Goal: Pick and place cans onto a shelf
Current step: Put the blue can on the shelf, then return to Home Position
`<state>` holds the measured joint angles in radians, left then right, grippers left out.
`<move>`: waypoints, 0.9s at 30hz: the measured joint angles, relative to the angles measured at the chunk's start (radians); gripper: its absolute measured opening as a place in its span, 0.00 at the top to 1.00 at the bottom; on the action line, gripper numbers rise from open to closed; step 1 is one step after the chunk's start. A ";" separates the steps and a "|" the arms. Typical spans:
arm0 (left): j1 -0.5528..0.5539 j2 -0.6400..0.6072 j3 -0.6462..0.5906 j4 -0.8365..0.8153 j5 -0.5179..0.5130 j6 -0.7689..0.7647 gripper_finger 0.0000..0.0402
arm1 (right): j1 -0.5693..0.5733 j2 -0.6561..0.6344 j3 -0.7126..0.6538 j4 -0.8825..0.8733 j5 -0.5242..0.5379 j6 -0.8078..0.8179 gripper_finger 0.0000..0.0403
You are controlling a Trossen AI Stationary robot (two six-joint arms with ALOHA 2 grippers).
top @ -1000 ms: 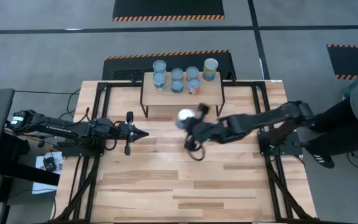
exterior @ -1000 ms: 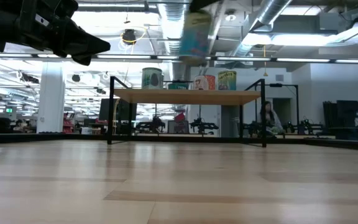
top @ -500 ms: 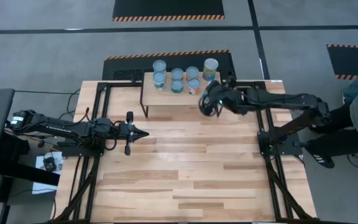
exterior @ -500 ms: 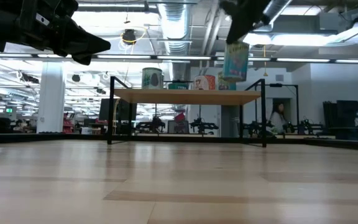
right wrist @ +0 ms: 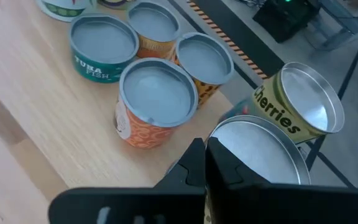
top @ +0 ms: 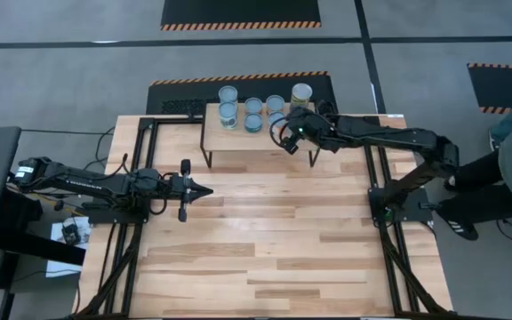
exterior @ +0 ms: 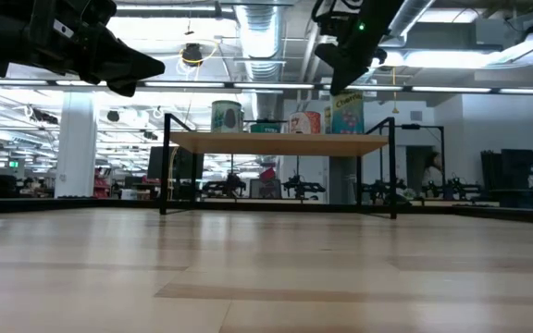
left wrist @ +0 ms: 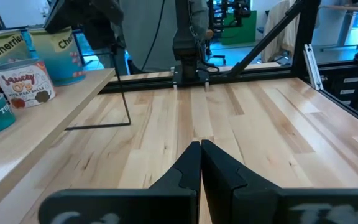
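Note:
The shelf point(top: 238, 140) stands at the table's far middle and carries several cans point(top: 253, 114); it also shows in the low view point(exterior: 276, 143). My right gripper point(top: 290, 133) is over the shelf's right part, its fingers nearly together on a wide blue-labelled can point(exterior: 346, 113). That can's silver top point(right wrist: 260, 155) lies beside a yellow Cherries can point(right wrist: 297, 106) and an orange can point(right wrist: 156, 99). My left gripper point(top: 210, 189) is shut and empty, held above the table left of the middle; it also shows in its wrist view point(left wrist: 201, 152). My right gripper meets the blue-labelled can at the rim of its top point(right wrist: 215, 138), on the side toward the table's near edge. The fingers slant down from above and hide the contact itself. The can stands upright below them, its bottom level with the shelf board point(exterior: 346, 134); whether it rests there I cannot tell.
The shelf's near part is bare board. A black floor mat point(top: 238, 89) lies behind the table. The right arm point(top: 389, 138) reaches in over the table's far right. A person's leg point(top: 505, 178) shows at the right edge.
My right gripper has carried the blue-labelled can from the table's middle toward the far edge and over the shelf's right part. It has come down, and the can now sits upright at board level beside the other cans.

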<state>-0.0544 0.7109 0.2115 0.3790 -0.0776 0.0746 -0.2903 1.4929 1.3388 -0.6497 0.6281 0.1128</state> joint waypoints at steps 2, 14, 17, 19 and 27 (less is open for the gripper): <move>0.000 0.000 0.000 0.000 0.000 0.000 1.00 | -0.001 0.000 0.000 0.009 -0.002 -0.013 0.97; 0.000 0.000 0.000 0.000 -0.001 -0.001 1.00 | -0.038 0.001 0.000 0.034 -0.003 -0.043 0.88; 0.000 0.000 0.000 0.000 -0.001 -0.001 1.00 | -0.052 0.001 0.000 0.036 -0.002 -0.043 0.85; 0.000 0.000 0.000 0.000 -0.001 -0.001 1.00 | -0.061 0.001 0.000 0.036 -0.003 -0.043 0.83; 0.000 0.000 0.000 0.000 0.000 -0.002 1.00 | -0.042 -0.021 -0.002 0.109 0.002 -0.121 0.79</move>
<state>-0.0544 0.7109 0.2115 0.3786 -0.0781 0.0728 -0.3324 1.4719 1.3365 -0.5403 0.6300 -0.0079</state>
